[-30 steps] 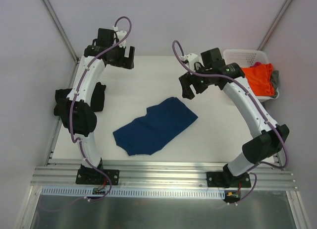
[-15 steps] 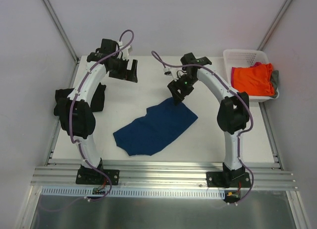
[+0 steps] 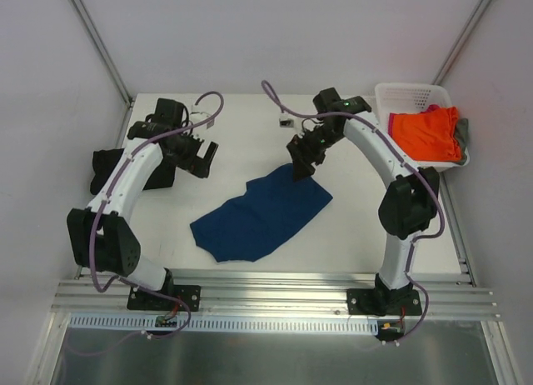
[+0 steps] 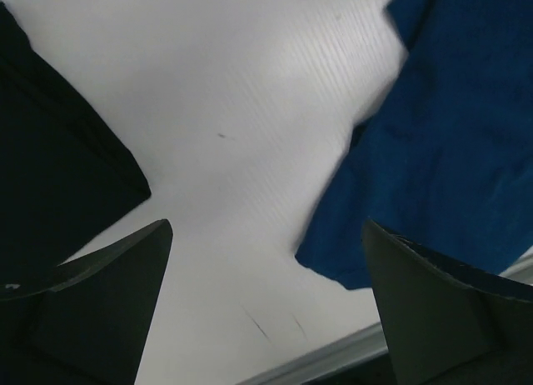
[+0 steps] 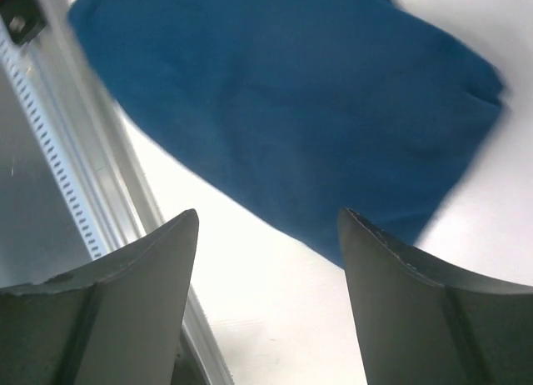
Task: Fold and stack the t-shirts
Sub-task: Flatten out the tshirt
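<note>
A navy blue t-shirt [image 3: 262, 212] lies folded and slanted in the middle of the table. My right gripper [image 3: 301, 162] hovers open over its far corner; in the right wrist view the navy shirt [image 5: 291, 110] fills the space beyond the open right gripper [image 5: 268, 214]. My left gripper [image 3: 200, 156] stands open over bare table, left of the navy shirt. In its wrist view the left gripper [image 4: 266, 224] has the navy shirt [image 4: 450, 135] to the right and a black t-shirt [image 4: 58, 152] to the left. The black shirt [image 3: 164, 170] lies partly under the left arm.
A white plastic basket [image 3: 408, 93] at the back right holds an orange shirt [image 3: 425, 133], with pink [image 3: 434, 108] and grey [image 3: 463, 135] cloth showing at its edges. A metal rail [image 3: 275, 289] runs along the table's near edge.
My right arm swung left from beside the basket to the navy shirt's far corner, its jaws narrowing a little. My left gripper came forward from the back of the table.
</note>
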`<action>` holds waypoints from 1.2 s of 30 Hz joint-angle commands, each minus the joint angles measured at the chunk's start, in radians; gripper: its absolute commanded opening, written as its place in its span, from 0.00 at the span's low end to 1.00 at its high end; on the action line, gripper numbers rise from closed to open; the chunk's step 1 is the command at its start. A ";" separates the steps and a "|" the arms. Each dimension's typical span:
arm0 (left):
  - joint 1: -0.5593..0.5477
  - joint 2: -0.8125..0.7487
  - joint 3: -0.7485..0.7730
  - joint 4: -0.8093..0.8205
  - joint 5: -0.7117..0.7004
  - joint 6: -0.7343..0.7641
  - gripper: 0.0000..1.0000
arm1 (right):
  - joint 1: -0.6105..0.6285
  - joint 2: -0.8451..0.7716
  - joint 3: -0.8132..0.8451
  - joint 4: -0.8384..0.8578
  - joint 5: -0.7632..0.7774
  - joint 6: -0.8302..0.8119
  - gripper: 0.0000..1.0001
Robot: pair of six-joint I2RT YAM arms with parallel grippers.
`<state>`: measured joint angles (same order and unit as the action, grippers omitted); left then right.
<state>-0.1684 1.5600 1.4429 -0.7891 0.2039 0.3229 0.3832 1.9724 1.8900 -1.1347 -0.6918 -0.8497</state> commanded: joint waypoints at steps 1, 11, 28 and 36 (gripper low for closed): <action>0.018 -0.155 -0.108 -0.093 0.017 0.044 0.97 | 0.100 -0.116 -0.051 0.016 -0.029 -0.066 0.72; 0.231 -0.351 -0.182 -0.113 -0.027 -0.108 0.96 | 0.371 -0.016 0.018 0.032 0.150 -0.057 0.70; 0.356 -0.798 -0.196 0.048 -0.319 -0.277 0.97 | 0.689 0.227 0.198 0.021 0.162 0.080 0.66; 0.331 -0.782 -0.090 0.025 -0.314 -0.249 0.98 | 0.809 0.378 0.228 -0.007 0.127 0.069 0.66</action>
<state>0.1749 0.7853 1.3106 -0.7662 -0.0959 0.0677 1.1893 2.3222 2.0865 -1.1103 -0.5423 -0.7784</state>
